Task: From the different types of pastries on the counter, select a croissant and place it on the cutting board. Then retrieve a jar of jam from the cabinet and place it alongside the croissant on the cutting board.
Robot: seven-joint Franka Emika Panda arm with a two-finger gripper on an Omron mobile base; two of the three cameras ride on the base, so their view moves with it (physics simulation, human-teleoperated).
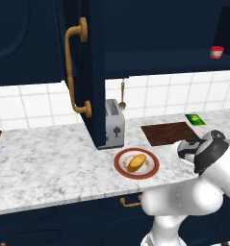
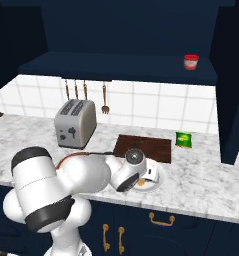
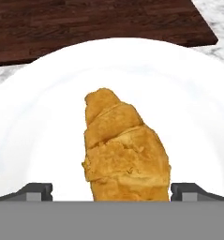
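The croissant [image 3: 124,154] lies on a white plate [image 3: 197,117], right in front of our hand [image 3: 111,191]. It sits between our two fingertips [image 3: 36,191], one on each side. The fingers stand wide apart, so the hand is released and it grips nothing. We cannot tell if the tips touch the croissant. The croissant is golden-orange, and its thin end points away from the hand.

Just past the plate, farther from the hand, lies the board [image 3: 85,28]. It is dark reddish-brown and flat, with nothing on it. In the left base view the board [image 1: 168,133] lies just beyond the hand [image 1: 188,149]. In the right base view the hand [image 2: 150,174] hangs low over the white plate [image 2: 161,181], at the near edge of the board [image 2: 143,147].

Beyond the board, to the right of it in both base views, lies a small green rectangle [image 2: 184,139]. High above the hand, the jar [image 2: 191,62] stands on a shelf in the open cabinet [image 1: 95,72]. The jar is pale with a red top, and it is well apart from the hand.

To the left of the hand, a roll [image 1: 136,163] lies on a plate with a red rim [image 1: 152,170]. Behind that plate stands a toaster [image 2: 76,123]. All of these rest on the marbled surface [image 1: 49,158].
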